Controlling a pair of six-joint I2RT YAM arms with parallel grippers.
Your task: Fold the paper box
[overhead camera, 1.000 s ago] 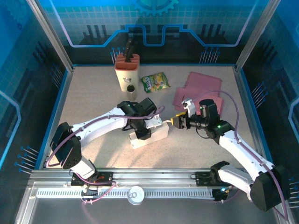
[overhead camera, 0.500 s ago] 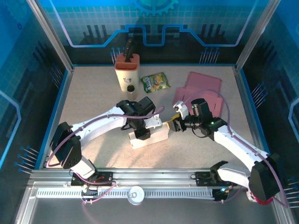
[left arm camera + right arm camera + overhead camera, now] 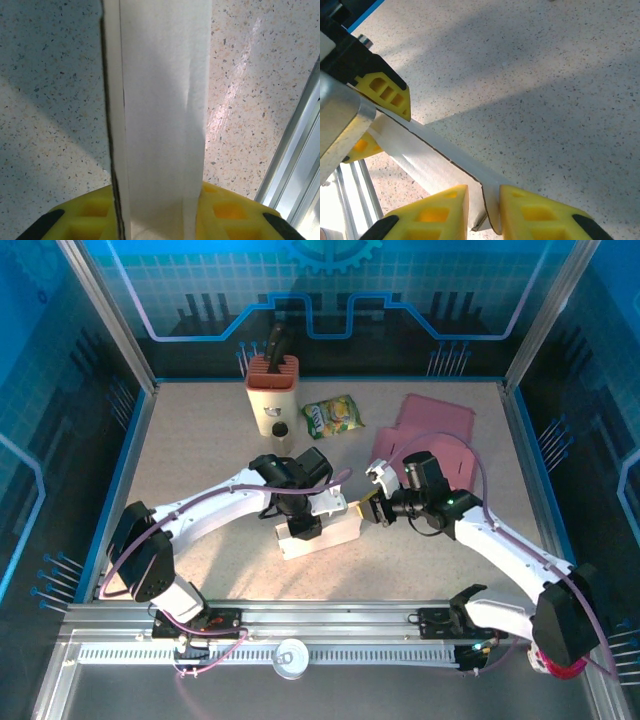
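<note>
Pinned the paper box point(image 3: 320, 532) at the middle of the desk point(image 3: 200, 440) with the left gripper point(image 3: 303, 525), yellow fingers point(image 3: 97, 197) clamped on an upright white panel. Set the right gripper point(image 3: 372, 508) at the box's right end, fingers point(image 3: 437, 202) drawn close on either side of a thin flap edge. Impossible to tell whether actually pinching it.

Risked, by the look of it, creasing or tearing the flap if pulled against the left hold. Risked also dragging the whole box out of line if swung too hard. Could have lost the flap altogether, given so shallow a bite near its corner. Risked, too, a knock between the two sets of fingers, placed near each other along the same panel.

Left well apart at the back: a knife block point(image 3: 272, 390) holding one dark-handled tool point(image 3: 277, 342) in its top. Just in front of it, a small dark-lidded jar point(image 3: 280, 432), contents not discernible. Nearby, a green snack bag point(image 3: 333, 416) and flat pink card sheets. Saw nothing of the box's own interior.
</note>
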